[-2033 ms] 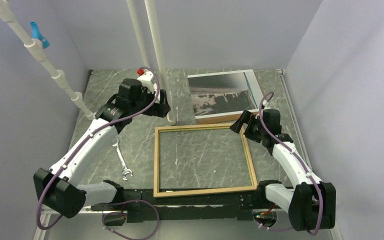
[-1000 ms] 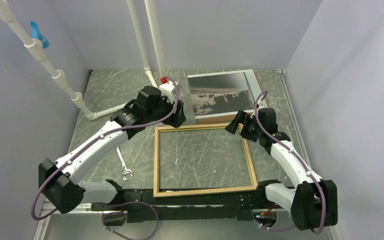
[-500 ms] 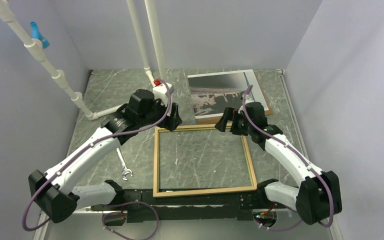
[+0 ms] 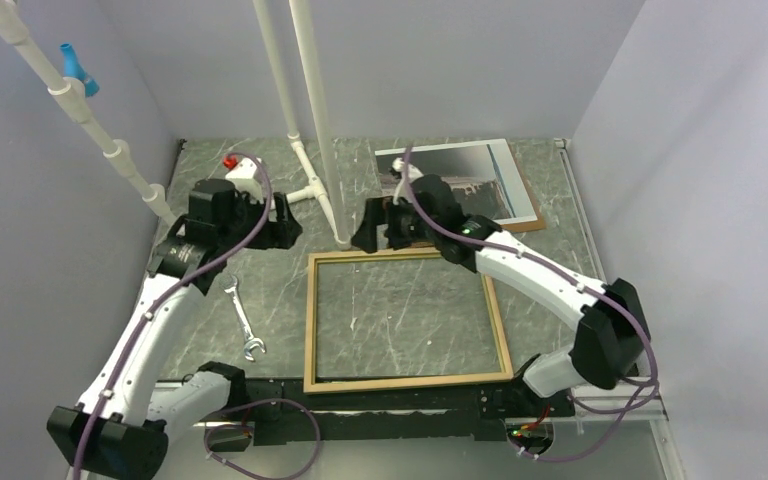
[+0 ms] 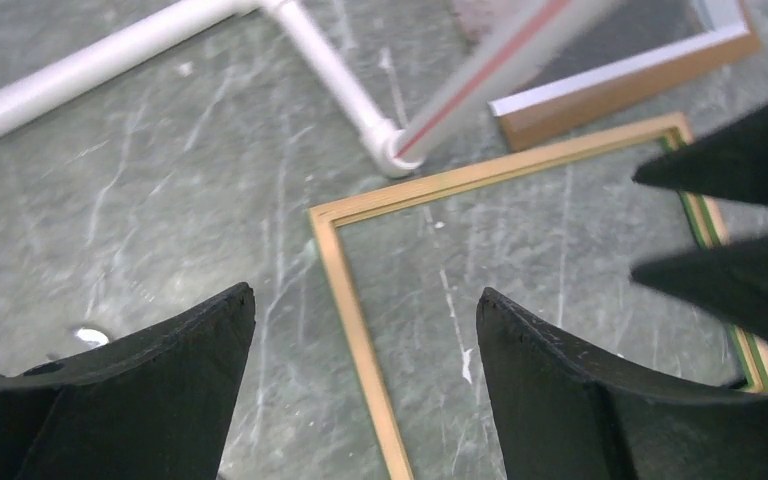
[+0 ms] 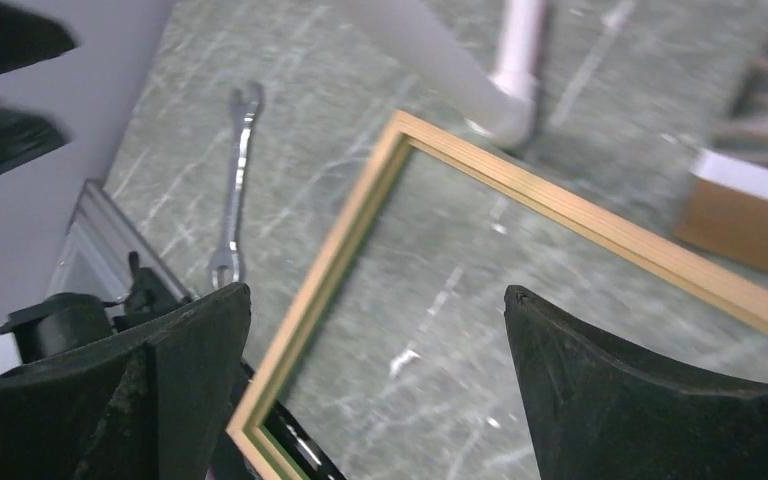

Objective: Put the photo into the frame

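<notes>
The photo [image 4: 488,172] lies at the far right of the surface, rightward of my right end effector [image 4: 372,235], which is nearer, wide open and empty. The left end effector [image 4: 282,225] seems open and empty too.

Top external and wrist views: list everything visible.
frame: one, light tan wood, flat at table centre
photo: one, grey-and-brown print, far right, on the backing board
backing board: one, brown, under the photo
wrench: one, silver, left of the frame
pipes: several joined, white, far and left sides
fitting: one, blue, on the left pipe
table: one, grey-green marbled
left gripper: black, open, empty, left of the frame's far-left corner
right gripper: black, open, empty, right of that corner
</notes>
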